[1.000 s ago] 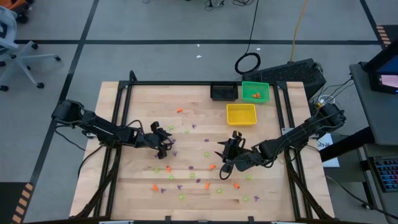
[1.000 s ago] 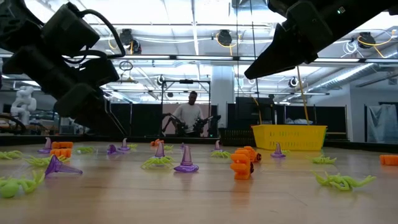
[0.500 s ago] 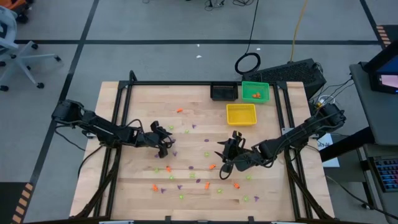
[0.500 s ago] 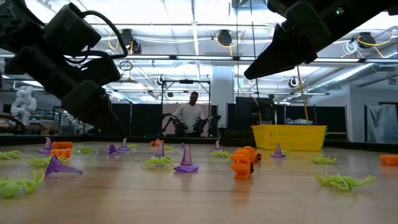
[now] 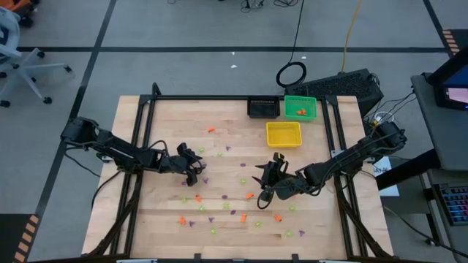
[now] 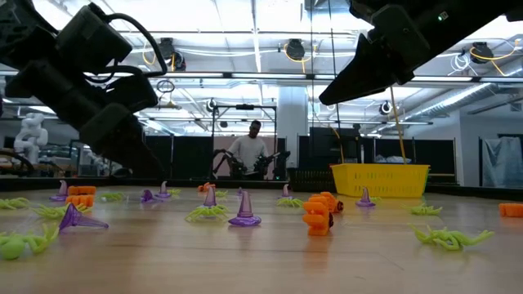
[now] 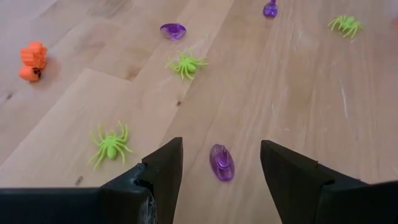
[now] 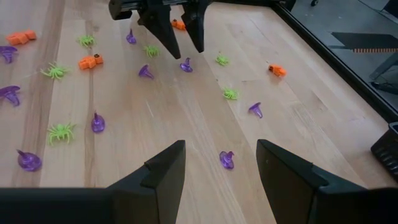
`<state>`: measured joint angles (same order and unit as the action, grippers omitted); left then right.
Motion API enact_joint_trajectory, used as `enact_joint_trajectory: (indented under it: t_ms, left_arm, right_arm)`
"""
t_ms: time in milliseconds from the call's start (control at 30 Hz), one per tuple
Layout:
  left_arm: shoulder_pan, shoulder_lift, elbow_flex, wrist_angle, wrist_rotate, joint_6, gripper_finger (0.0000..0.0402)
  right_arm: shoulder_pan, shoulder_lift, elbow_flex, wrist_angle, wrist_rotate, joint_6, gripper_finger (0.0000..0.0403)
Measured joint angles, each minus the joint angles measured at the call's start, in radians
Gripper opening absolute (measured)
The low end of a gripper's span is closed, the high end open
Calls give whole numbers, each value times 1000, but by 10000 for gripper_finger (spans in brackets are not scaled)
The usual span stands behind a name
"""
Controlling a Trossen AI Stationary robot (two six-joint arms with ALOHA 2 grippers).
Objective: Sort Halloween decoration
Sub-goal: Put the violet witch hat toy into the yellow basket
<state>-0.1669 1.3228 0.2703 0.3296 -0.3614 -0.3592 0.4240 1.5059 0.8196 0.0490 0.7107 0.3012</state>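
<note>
High view: a pale wooden table (image 5: 164,117) holds scattered Halloween decoration (image 5: 249,196) mostly toward six o'clock; black bin (image 5: 262,108), green bin (image 5: 300,107) and yellow bin (image 5: 284,134) sit toward one o'clock. Left gripper (image 5: 196,166) and right gripper (image 5: 266,184) hover with fingers spread, holding nothing. A person (image 6: 248,152) stands in the room behind.

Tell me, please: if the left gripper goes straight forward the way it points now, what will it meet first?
Most likely the purple witch hat lying on the table. It sits right between the open fingers of the left gripper, just ahead. How high the gripper is above it is unclear.
</note>
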Motion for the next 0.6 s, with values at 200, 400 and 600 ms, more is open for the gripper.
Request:
enact_joint_trajectory:
  t_ms: [200, 400, 600]
  left_arm:
    - [-13, 0, -16, 3, -13, -2, 215]
    - [-19, 0, -24, 22, -37, -1, 215]
    - [-19, 11, -24, 37, -37, 1, 215]
  right_arm:
    - [0, 0, 0, 0, 0, 0, 185]
    - [0, 0, 0, 0, 0, -1, 185]
    - [0, 0, 0, 0, 0, -2, 185]
